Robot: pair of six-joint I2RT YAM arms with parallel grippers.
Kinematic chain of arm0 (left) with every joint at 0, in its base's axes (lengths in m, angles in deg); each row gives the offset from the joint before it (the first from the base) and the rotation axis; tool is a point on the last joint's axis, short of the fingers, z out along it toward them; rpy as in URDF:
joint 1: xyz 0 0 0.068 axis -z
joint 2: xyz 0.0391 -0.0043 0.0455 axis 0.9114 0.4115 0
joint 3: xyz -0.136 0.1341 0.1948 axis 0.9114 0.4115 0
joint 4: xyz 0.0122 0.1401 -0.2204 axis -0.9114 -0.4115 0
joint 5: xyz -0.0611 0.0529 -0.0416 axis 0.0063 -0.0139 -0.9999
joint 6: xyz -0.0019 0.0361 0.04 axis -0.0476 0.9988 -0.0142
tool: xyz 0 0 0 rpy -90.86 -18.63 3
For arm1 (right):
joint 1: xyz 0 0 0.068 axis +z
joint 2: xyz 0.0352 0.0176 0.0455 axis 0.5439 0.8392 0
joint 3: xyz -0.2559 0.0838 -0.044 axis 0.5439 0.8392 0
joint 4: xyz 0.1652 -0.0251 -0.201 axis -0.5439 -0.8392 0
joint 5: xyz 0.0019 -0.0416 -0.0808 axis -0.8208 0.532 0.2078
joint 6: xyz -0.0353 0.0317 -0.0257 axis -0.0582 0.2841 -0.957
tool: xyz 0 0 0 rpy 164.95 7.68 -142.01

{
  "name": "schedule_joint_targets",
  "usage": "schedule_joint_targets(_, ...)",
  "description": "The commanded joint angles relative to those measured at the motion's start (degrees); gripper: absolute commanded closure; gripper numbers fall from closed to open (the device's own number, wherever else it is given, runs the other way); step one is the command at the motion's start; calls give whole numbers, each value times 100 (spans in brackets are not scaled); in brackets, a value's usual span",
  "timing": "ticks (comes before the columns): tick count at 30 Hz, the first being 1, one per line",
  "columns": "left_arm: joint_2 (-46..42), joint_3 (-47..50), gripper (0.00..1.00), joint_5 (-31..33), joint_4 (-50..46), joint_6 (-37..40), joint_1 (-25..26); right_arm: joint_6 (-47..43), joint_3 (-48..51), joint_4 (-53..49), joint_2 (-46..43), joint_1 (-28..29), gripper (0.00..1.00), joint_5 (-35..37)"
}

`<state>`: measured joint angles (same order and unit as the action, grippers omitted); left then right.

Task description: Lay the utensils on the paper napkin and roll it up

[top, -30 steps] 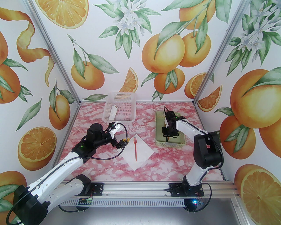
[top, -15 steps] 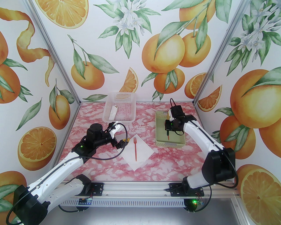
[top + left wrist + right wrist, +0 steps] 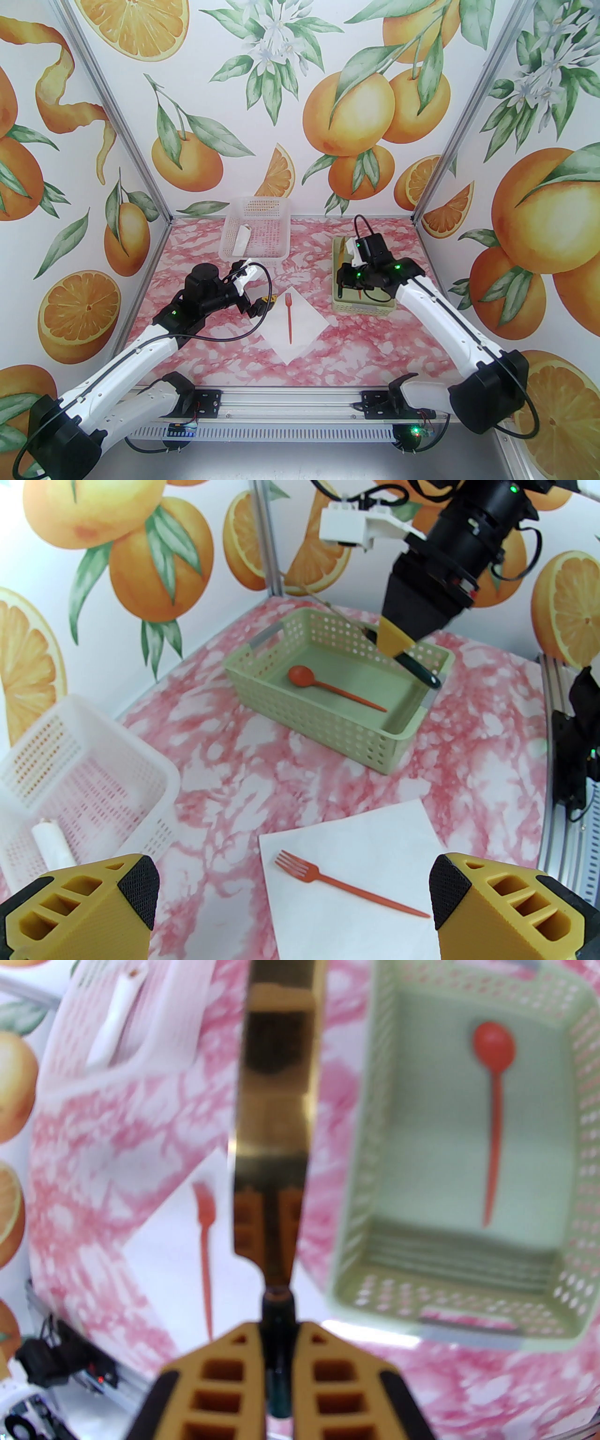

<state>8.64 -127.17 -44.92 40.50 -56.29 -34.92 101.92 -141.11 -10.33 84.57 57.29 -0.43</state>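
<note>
The right arm's (image 3: 422, 300) jaws clamp the dark handle of the knife (image 3: 274, 1147) above the green basket (image 3: 363, 309), blade in line with them, while the paper napkin (image 3: 309, 323) bearing the fork (image 3: 289, 318) lies to their left on the table (image 3: 375, 347), beside the left arm's (image 3: 140, 347) wide-spread jaws.

knife (image 3: 274, 1147): mirror-glossy golden blade, shiny dark handle | spoon (image 3: 340, 693), fork (image 3: 349, 884): smooth plastic | paper napkin (image 3: 375, 836): matt white paper | green basket (image 3: 328, 728): perforated plastic | table (image 3: 281, 780): smooth marble-print
</note>
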Motion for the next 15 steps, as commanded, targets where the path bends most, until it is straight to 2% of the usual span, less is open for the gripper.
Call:
schedule_joint_targets(1, -77, -22, 0, 1, 155, 31, 15, 778, 453, 784, -181, 367, 89, -467)
schedule_joint_targets(4, -73, -19, 0, 0, 161, 25, 14, 1141, 792, 1328, -118, 698, 89, -676)
schedule_joint_targets(15, -104, -18, 0, -7, 157, 25, 15, 1512, 1065, 1932, 833, 1736, 88, -352)
